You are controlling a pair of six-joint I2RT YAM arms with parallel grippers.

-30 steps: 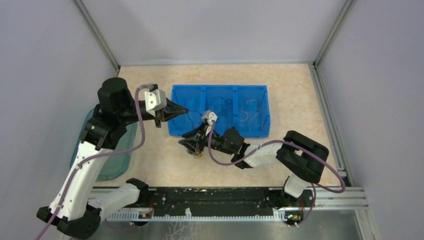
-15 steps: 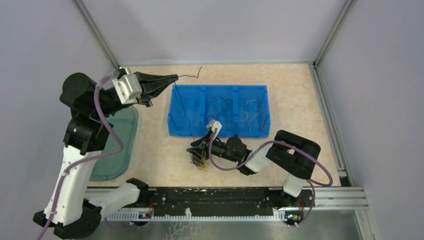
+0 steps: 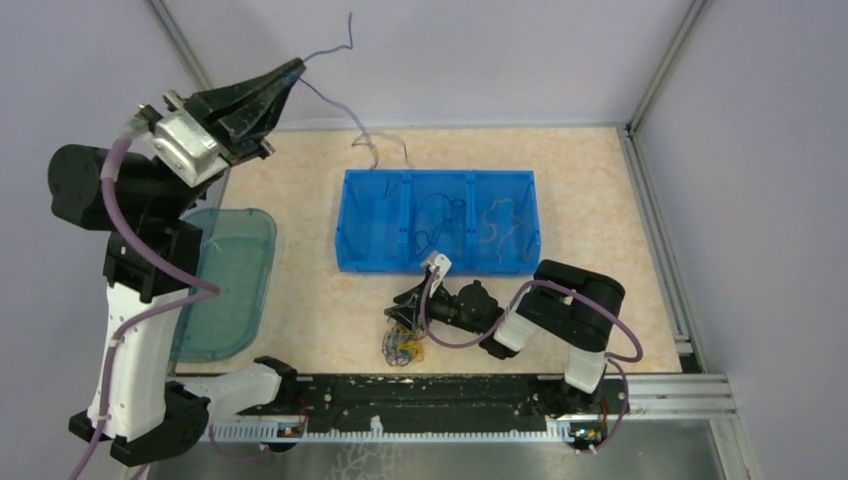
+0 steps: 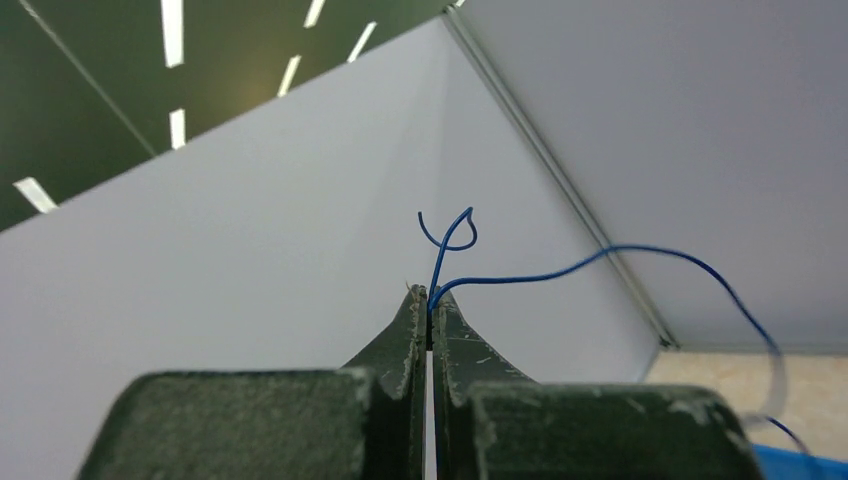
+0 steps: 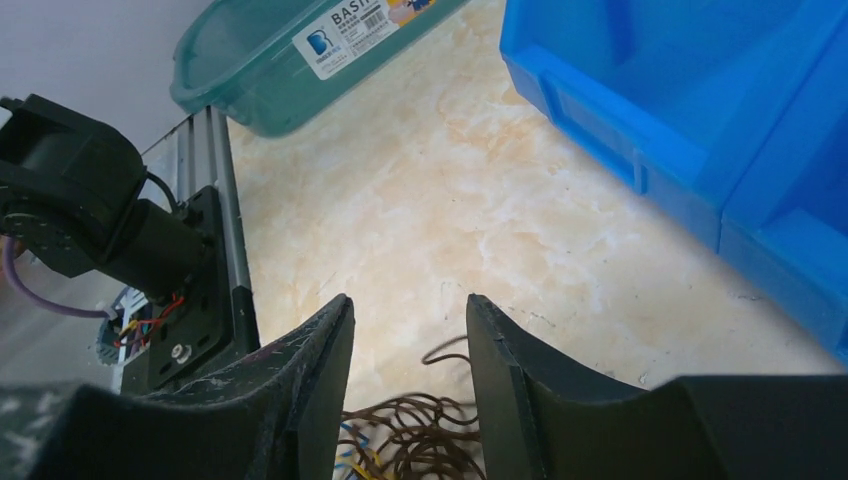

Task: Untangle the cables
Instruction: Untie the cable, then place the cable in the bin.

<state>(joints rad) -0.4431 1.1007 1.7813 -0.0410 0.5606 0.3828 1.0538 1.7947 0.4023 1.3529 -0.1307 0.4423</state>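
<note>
My left gripper (image 3: 291, 68) is raised high at the far left and shut on a thin blue cable (image 3: 335, 102). The cable hangs from the fingertips towards the far rim of the blue bin (image 3: 437, 176). In the left wrist view the jaws (image 4: 431, 296) pinch the blue cable (image 4: 600, 255), and a short curl sticks out beyond the tips. My right gripper (image 3: 402, 316) is open, low over the table in front of the bin. A tangle of brown, blue and yellow cables (image 3: 403, 347) lies on the table by its fingers; the tangle also shows in the right wrist view (image 5: 415, 432), below the open gripper (image 5: 408, 305).
The blue bin has three compartments; a black cable (image 3: 441, 214) lies in the middle one and a brownish cable (image 3: 497, 214) in the right one. A teal lidded container (image 3: 228, 290) sits at the left, also in the right wrist view (image 5: 270, 65). The metal rail (image 3: 440, 392) runs along the near edge.
My left gripper has swung up and back to the far left, drawing the blue cable away from the tangle. My right gripper has moved nearer the rail; the tangle now lies on the table.
</note>
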